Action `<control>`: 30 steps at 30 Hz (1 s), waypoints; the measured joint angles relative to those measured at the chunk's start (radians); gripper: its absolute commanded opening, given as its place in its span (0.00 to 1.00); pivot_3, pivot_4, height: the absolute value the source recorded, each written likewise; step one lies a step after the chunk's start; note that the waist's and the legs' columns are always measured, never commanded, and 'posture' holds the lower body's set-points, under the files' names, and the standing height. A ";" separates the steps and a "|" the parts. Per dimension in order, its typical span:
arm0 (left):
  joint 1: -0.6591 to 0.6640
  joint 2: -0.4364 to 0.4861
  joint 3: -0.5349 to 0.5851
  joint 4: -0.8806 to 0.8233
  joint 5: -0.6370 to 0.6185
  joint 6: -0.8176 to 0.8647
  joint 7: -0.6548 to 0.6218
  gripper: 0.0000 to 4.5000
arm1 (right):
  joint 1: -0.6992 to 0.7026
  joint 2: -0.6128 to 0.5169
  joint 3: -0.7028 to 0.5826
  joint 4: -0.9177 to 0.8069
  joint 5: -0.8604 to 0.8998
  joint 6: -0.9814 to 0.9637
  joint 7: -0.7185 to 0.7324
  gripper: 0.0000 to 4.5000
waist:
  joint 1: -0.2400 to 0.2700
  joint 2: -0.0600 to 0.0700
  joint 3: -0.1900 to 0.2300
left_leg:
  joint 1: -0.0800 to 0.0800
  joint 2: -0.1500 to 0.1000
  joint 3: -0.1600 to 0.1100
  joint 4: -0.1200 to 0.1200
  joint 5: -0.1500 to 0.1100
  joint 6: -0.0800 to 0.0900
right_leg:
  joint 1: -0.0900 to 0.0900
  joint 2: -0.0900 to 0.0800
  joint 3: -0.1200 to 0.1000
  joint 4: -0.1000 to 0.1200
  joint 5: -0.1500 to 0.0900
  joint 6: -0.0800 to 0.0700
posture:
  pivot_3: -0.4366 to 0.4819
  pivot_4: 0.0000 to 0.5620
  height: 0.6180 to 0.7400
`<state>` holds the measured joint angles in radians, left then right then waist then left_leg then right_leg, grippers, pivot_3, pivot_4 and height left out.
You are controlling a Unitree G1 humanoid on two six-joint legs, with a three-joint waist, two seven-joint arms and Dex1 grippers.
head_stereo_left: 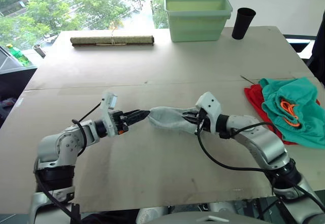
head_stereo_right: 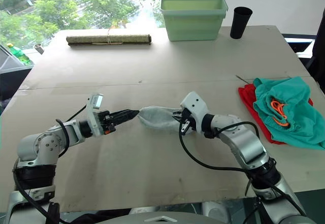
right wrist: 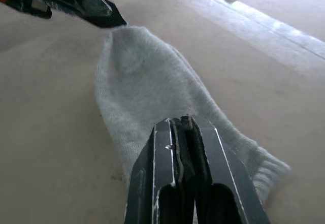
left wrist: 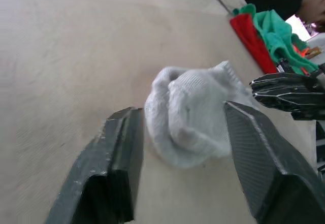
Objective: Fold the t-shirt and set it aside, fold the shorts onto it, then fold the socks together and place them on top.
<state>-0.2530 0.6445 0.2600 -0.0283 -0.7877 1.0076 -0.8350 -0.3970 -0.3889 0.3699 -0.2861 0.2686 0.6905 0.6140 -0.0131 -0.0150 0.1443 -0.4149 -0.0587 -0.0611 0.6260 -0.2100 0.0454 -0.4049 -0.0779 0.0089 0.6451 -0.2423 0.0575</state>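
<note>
The light grey socks [head_stereo_left: 170,118] lie stretched out in the middle of the table [head_stereo_left: 152,71]. My right gripper [head_stereo_left: 192,116] is shut on their right end, its fingers pressed together over the cloth [right wrist: 180,121]. My left gripper [head_stereo_left: 143,114] is at the socks' left end. It is open, with the bunched toe [left wrist: 188,117] lying between its spread fingers. At the table's right edge, the teal shorts [head_stereo_left: 299,107] with an orange cord lie crumpled on the folded red t-shirt [head_stereo_left: 255,104]. Most of the t-shirt is covered by the shorts.
A pale green tub [head_stereo_left: 198,17] and a black cup [head_stereo_left: 242,23] stand at the far edge. A rolled mat [head_stereo_left: 111,40] lies at the far left. A seam runs across the table behind the socks.
</note>
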 measured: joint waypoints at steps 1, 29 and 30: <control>0.000 0.004 0.000 0.000 0.000 0.006 -0.007 0.96 | -0.001 0.001 0.012 0.023 -0.011 -0.014 0.009 0.00 | 0.001 0.000 0.000 | 0.000 0.000 0.000 0.000 0.000 0.000 | 0.000 0.000 0.000 0.000 0.000 0.000 | 0.48 0.27 0.93; -0.123 -0.120 -0.156 -0.004 -0.096 0.089 -0.112 0.98 | 0.053 0.016 0.040 0.052 -0.125 -0.062 0.012 0.00 | 0.006 0.000 -0.003 | 0.000 -0.001 -0.002 0.003 0.000 0.000 | 0.002 -0.001 -0.002 0.001 0.000 0.000 | 0.48 0.27 0.93; -0.125 -0.127 -0.163 -0.005 -0.095 0.075 -0.115 0.98 | 0.057 0.016 0.038 0.049 -0.125 -0.062 0.011 0.00 | 0.008 0.000 -0.003 | 0.000 -0.001 -0.002 0.003 0.000 0.000 | 0.002 -0.001 -0.002 0.001 0.000 0.000 | 0.48 0.27 0.93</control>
<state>-0.3782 0.5175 0.0967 -0.0329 -0.8827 1.0831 -0.9502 -0.3405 -0.3727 0.4076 -0.2366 0.1438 0.6287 0.6251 -0.0055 -0.0146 0.1412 -0.4146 -0.0595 -0.0635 0.6294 -0.2103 0.0454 -0.4026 -0.0788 0.0068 0.6456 -0.2423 0.0575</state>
